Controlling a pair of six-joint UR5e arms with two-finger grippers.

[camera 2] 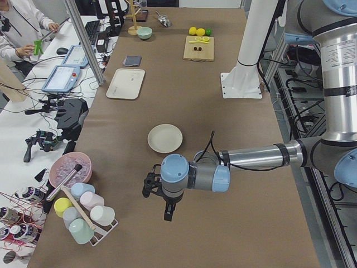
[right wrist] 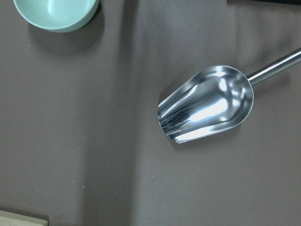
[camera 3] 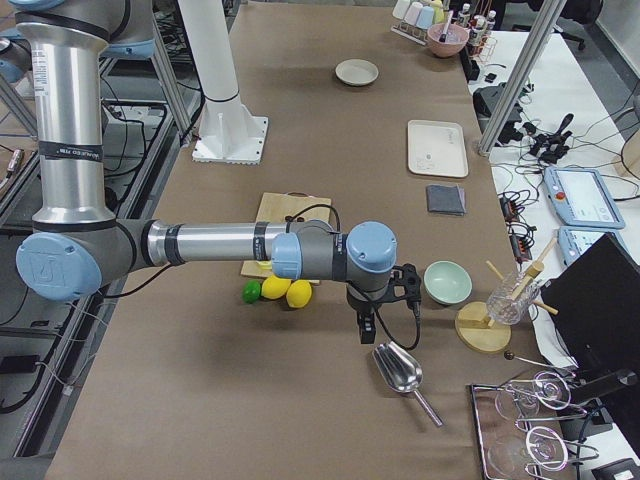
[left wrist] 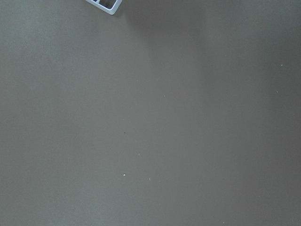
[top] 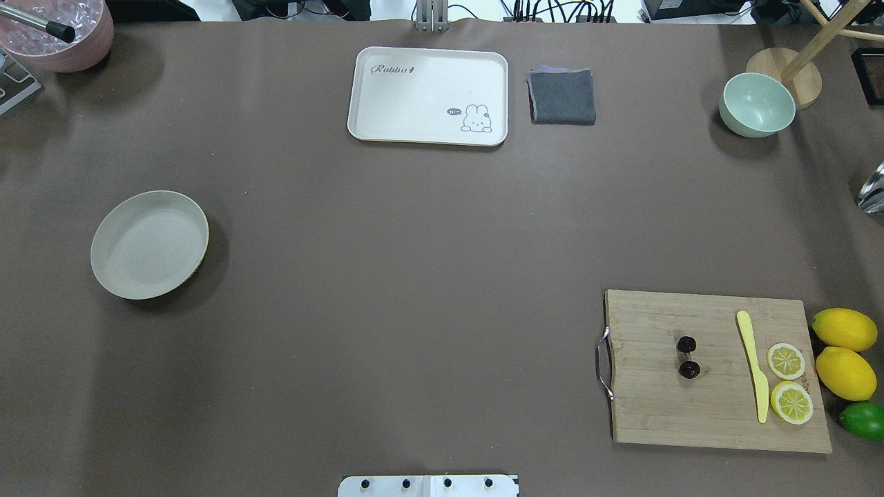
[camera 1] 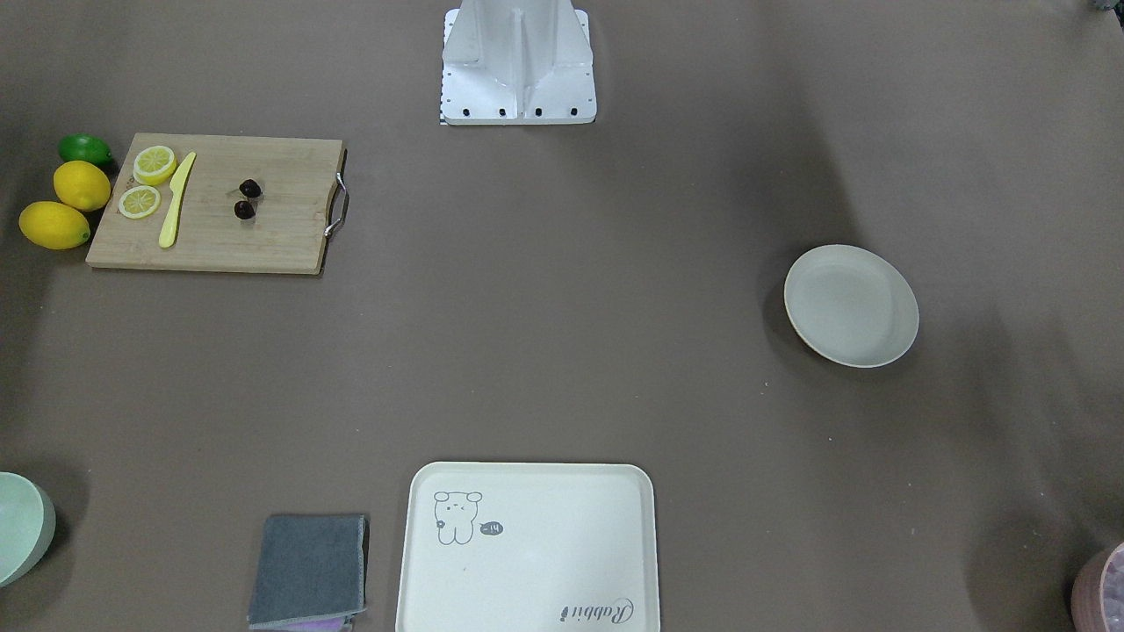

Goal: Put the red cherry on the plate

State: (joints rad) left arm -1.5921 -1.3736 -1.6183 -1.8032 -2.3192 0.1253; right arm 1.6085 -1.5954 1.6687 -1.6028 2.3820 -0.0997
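Lying on the rectangular wooden cutting board [camera 1: 281,233], the red cherry [camera 1: 247,199], a pair of tiny, glossy, almost black fruits joined by thin stems, rests about at the board's middle. It is between the board's metal handle [camera 1: 337,205] and a pale yellow plastic knife [camera 1: 176,200]. Two round lemon slices [camera 1: 154,164] lie on the board just beside the knife, on its other side. Two whole yellow lemons [camera 1: 82,185] and one green lime [camera 1: 85,150] sit on the brown table [camera 1: 562,351], near the board's edge.

The plate [top: 149,244], round, shallow and cream-white with a raised rim, stands well apart from the cherry. It is on the robot's left half of the table, while the board is on the right half.

The left tool [camera 2: 167,214] hangs above bare table near the table's end, past the plate as seen from the base. It shows only in the side view, so I cannot tell if its fingers are apart or together.

The right tool [camera 3: 365,330] hangs above the table at the opposite end, near a shiny metal scoop [right wrist: 205,103] and a pale green bowl [top: 757,105]. For this one also I cannot tell the state.

A rectangular cream tray with a small animal drawing [camera 1: 527,579] and a folded grey cloth [camera 1: 309,570] lie side by side at the table's far edge from the robot.
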